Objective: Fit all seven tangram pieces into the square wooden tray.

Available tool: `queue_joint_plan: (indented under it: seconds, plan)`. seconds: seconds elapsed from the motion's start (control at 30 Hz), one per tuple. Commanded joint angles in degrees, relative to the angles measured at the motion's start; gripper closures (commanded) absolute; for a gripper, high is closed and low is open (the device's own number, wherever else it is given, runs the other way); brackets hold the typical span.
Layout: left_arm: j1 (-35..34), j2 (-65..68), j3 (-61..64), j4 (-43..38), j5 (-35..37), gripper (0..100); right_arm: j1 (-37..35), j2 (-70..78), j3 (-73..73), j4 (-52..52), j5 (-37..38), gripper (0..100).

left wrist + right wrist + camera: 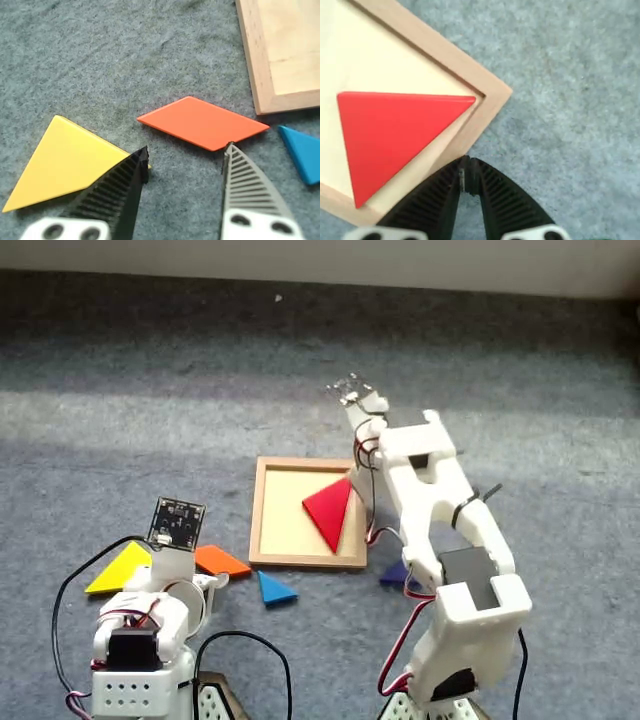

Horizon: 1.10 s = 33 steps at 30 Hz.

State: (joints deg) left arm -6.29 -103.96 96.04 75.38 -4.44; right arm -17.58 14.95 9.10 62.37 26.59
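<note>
The square wooden tray (258,520) lies mid-table with a red triangle (330,510) inside it along the right wall. My right gripper (468,167) is shut on nothing, its tips just outside the tray rim (445,60) beside the red triangle (385,135). My left gripper (186,157) is open low over the carpet. One fingertip is at the yellow triangle (65,162), the other at the orange parallelogram (202,122). A blue triangle (302,152) lies near the tray corner (262,100). A dark blue piece (394,573) peeks from under the right arm.
Grey carpet covers the table. The yellow triangle (120,567), orange parallelogram (221,561) and blue triangle (275,589) lie in a row running left from near the tray's front left corner. The right arm (440,520) stretches along the tray's right side.
</note>
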Motion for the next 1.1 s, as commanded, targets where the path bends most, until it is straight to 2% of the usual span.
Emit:
queue_joint_plan:
  seconds: [0.0, 0.13, 0.23, 0.47, 0.57, 0.73, 0.9, 1.07]
  plan:
    - [0.92, -0.40, 1.10, 0.26, -0.26, 76, -0.75, -3.21, -3.65, -0.57, -0.44, 99.3]
    - [0.92, -0.40, 1.10, 0.26, -0.26, 76, -1.19, -3.82, -4.44, 0.22, -0.88, 99.3]
    - [0.92, -0.40, 1.10, 0.26, -0.26, 76, -4.88, -4.53, -5.58, 3.82, -4.22, 99.3]
    - [0.92, -0.40, 1.10, 0.26, -0.26, 76, -14.64, -6.81, -5.85, 5.76, -4.92, 99.3]
    - [0.92, -0.40, 1.10, 0.26, -0.26, 76, -17.19, -6.73, -5.85, 5.58, -9.14, 99.3]
    - [0.92, -0.40, 1.10, 0.26, -0.26, 76, -18.68, -6.64, -5.32, 3.56, -16.44, 99.3]
    - [0.92, -0.40, 1.10, 0.26, -0.26, 76, -18.77, -6.64, 2.86, -4.18, -16.53, 99.3]
    - [0.92, -0.40, 1.10, 0.26, -0.26, 76, -18.77, -6.73, 7.60, -5.49, -16.44, 99.3]
